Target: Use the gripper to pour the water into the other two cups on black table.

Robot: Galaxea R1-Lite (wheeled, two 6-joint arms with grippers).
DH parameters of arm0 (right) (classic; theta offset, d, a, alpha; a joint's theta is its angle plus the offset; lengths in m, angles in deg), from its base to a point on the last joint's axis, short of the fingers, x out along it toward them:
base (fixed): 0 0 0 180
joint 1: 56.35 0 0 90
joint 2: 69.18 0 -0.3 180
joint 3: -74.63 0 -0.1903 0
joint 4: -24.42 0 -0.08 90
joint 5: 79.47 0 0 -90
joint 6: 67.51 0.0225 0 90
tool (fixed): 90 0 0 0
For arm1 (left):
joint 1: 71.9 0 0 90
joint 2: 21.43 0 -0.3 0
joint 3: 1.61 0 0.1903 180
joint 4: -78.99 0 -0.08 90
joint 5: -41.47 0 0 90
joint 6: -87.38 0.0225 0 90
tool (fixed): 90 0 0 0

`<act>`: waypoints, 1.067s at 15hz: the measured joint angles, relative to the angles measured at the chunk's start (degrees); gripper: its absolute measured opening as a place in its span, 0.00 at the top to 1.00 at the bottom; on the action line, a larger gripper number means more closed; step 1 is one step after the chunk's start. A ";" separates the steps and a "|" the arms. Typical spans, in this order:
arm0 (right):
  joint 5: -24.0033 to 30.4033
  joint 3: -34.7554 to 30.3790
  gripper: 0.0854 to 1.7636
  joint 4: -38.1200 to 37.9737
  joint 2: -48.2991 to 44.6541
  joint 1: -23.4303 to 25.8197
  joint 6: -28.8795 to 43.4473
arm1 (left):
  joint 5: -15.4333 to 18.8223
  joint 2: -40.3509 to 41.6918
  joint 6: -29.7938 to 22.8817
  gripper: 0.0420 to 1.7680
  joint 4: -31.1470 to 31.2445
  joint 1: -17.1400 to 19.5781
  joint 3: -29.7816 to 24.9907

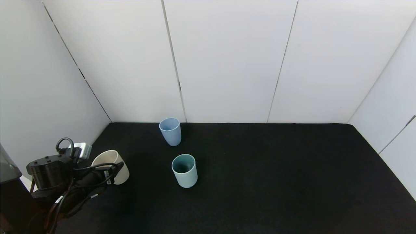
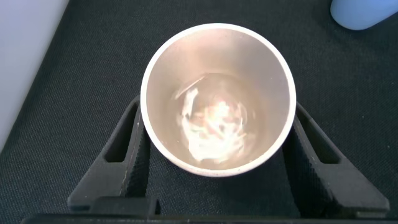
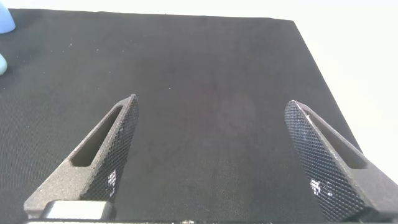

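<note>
My left gripper [image 1: 113, 169] stands at the near left of the black table [image 1: 260, 182], shut on a beige cup [image 1: 110, 164]. In the left wrist view the gripper [image 2: 216, 106] has a finger [image 2: 127, 146] pressed to each side of the beige cup [image 2: 217, 74], which holds water. The pale blue cup [image 1: 170, 131] stands upright near the back wall, and its edge shows in the left wrist view [image 2: 364, 12]. The teal cup [image 1: 184, 170] stands upright in front of it, to the right of the beige cup. My right gripper [image 3: 211, 102] is open and empty over bare table.
White wall panels [image 1: 227, 58] close off the table at the back and on both sides. The right half of the table is bare felt. In the right wrist view the blue cup [image 3: 5, 18] and the teal cup [image 3: 2, 62] show only as slivers at the frame's edge.
</note>
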 joint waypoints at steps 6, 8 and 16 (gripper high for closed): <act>-0.02 0.00 0.03 0.00 0.00 0.00 0.02 | 1.71 5.67 0.34 0.30 12.00 -1.38 2.49; 0.00 0.00 0.03 0.00 0.00 0.00 0.02 | 2.27 10.34 0.37 0.31 20.76 -2.49 5.33; 0.00 0.00 0.03 0.00 0.00 0.02 0.00 | 2.27 26.51 3.82 0.31 50.42 -11.57 19.99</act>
